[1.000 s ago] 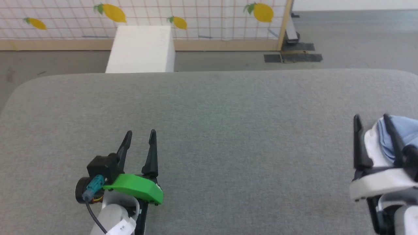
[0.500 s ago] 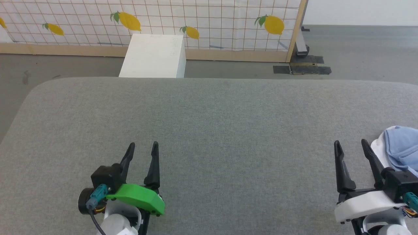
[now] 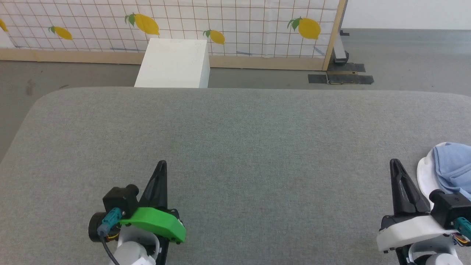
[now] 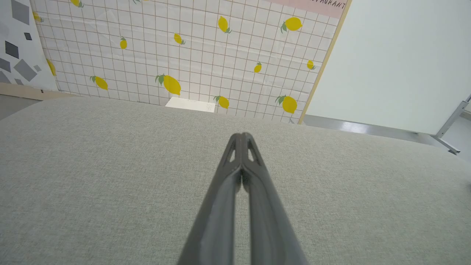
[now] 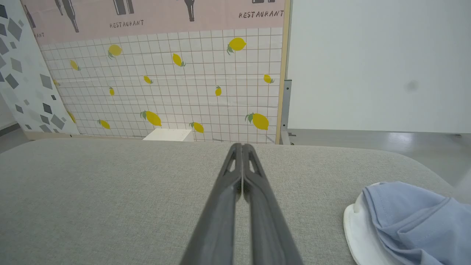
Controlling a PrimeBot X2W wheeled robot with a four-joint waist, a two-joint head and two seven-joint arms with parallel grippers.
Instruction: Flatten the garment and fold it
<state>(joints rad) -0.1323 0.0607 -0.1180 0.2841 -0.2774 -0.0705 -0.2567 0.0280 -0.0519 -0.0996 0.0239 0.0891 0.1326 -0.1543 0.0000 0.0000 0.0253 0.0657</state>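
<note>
Two grippers are kept clenched, empty, over the table (image 3: 239,147): the left gripper (image 3: 160,164) and the right gripper (image 3: 395,162), near which the shirt (image 3: 452,167) is bunched.

Bright, even, diffuse light throughout. Desk (image 3: 235,147) fabric matte, evenly lit; shadows faint, soft-edged. Head view sharp. Wrist views: wide-angle bend, desk edge bowing. Left claw (image 4: 241,136) tip crisp, base blurred near lens. Pale sheen on floor (image 5: 404,137).
</note>
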